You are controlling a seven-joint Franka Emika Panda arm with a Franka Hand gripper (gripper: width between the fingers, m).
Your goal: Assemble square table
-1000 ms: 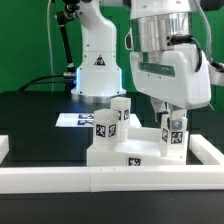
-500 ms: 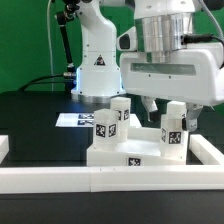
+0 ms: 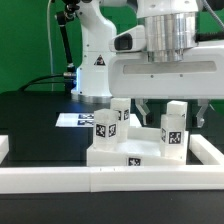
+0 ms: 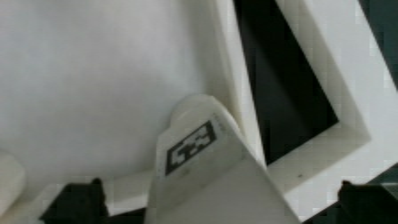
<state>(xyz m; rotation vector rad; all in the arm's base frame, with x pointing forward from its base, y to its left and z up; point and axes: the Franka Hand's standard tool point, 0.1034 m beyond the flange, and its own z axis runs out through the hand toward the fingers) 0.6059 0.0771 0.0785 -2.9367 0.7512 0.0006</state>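
On the black desk, just behind the long white barrier rail, the square table lies as a white slab with a tagged front edge, and tagged leg blocks stand upright on it: two toward the exterior view's right, one behind the other, and a pair nearer the middle. Directly above a right-hand leg the tool hangs with its jaws spread wide, one finger on each side of the block and neither seen to touch it, so nothing is held. In the wrist view the leg rises between the dark fingertips, beside the slab's edge. The step in hand is judged to be a turn of the open gripper to grip this leg again and screw it in further. It is best finished by staying at this height and closing the jaws on the leg again, so the leg can be turned. Whether the leg is fully seated cannot be told. The marker board lies behind, by the arm's base.
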